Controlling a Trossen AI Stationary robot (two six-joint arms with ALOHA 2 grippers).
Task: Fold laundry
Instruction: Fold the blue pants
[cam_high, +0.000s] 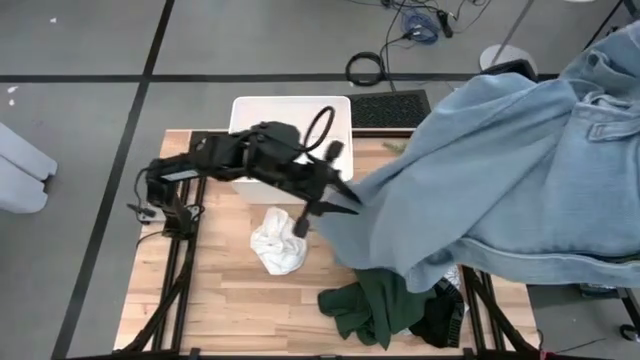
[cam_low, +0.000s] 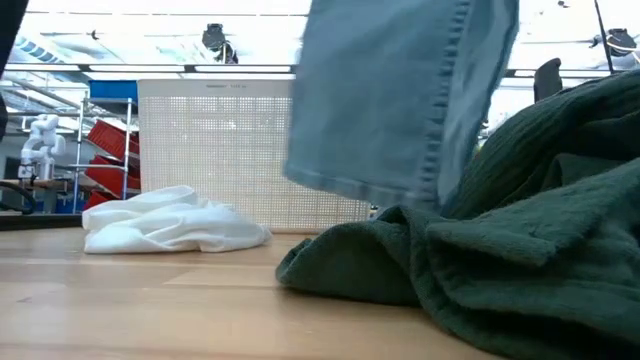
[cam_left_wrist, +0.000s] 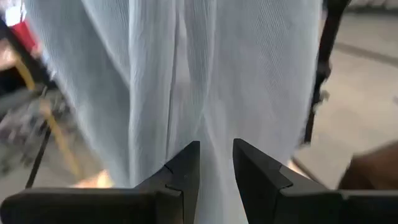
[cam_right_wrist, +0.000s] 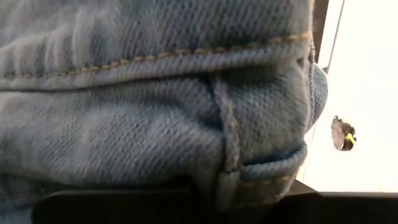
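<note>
A large light blue denim garment (cam_high: 520, 170) is held high over the table's right half; its lower edge (cam_low: 400, 100) hangs clear of the table. My left gripper (cam_high: 345, 195) reaches in from the left and is part open at the garment's left edge. My right gripper (cam_right_wrist: 230, 199) is covered by the denim in the high view. A small white cloth (cam_high: 278, 240) lies crumpled on the table below my left gripper. A dark green garment (cam_high: 375, 310) and a black one (cam_high: 440, 320) lie heaped at the near edge. My left gripper holds its two fingers apart at the light blue garment's left edge (cam_left_wrist: 216, 155), coming nearly level from the table's left. Creases run down in front of the open fingers and the cloth hangs clear of the table. My right gripper is shut on the denim at a stitched seam (cam_right_wrist: 227, 168). The cloth itself hides the fingertips. The garment is lifted high and drapes down around the gripper.
A rigid white tub (cam_high: 290, 120) stands at the table's far edge behind my left arm. A dark keyboard-like slab (cam_high: 390, 108) lies to its right. Bare wooden tabletop (cam_high: 220, 290) shows at the near left.
</note>
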